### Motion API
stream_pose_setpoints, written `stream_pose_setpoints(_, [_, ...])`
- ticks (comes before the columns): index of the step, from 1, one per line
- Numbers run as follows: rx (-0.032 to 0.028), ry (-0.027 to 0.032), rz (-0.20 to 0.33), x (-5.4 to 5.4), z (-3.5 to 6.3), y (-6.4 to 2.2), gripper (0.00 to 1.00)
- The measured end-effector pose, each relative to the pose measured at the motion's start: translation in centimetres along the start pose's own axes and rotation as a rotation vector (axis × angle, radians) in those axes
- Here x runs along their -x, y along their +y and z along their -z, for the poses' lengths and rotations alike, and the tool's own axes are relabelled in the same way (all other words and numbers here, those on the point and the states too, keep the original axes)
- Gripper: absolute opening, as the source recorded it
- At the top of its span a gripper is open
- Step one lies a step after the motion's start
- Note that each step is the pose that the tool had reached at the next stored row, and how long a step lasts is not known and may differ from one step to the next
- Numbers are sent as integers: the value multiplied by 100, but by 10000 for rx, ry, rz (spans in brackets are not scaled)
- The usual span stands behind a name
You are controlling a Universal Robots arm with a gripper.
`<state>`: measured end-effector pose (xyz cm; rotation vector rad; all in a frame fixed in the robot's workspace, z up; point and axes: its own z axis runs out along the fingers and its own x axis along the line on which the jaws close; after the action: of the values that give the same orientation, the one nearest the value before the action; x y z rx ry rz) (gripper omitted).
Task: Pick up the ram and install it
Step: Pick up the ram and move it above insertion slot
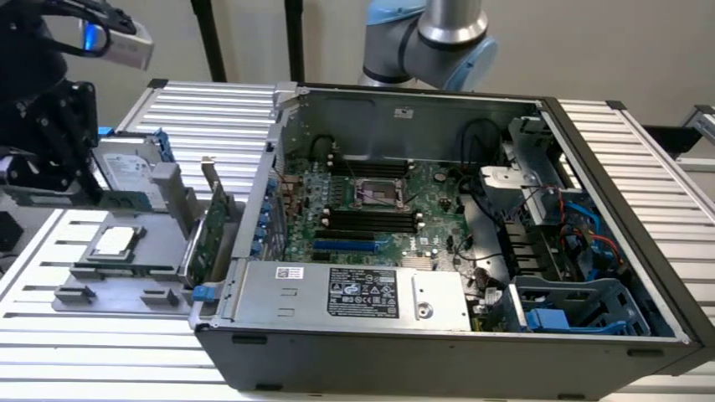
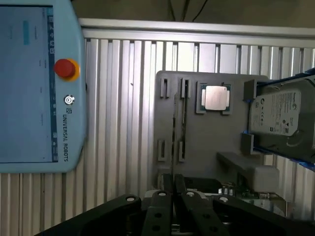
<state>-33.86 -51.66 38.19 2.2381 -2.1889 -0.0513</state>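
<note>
The ram point(image 2: 174, 132) shows edge-on as a thin dark strip running out from the tool point(image 2: 173, 189), whose fingers are drawn together on it. It hangs over the gray tray point(image 1: 123, 276) at the exterior view's left, near a silver chip point(image 2: 215, 97) and a hard drive point(image 2: 280, 115). The open computer case point(image 1: 447, 335) sits on the table point(image 1: 67, 352) at the exterior view's right.

The hard drive point(image 2: 280, 115) is cut off at the edge. The pendant screen point(image 2: 24, 83) has words too blurry to read.
</note>
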Motion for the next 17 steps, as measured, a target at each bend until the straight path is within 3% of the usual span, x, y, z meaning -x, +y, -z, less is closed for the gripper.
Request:
stream_pose_setpoints(4, [1, 0, -1, 33, 182, -109, 0])
stream_pose_setpoints(7, [-1, -1, 0, 69, 258, -181, 0])
stream_pose_setpoints(17, [0, 0, -1, 219, 288, -433, 0])
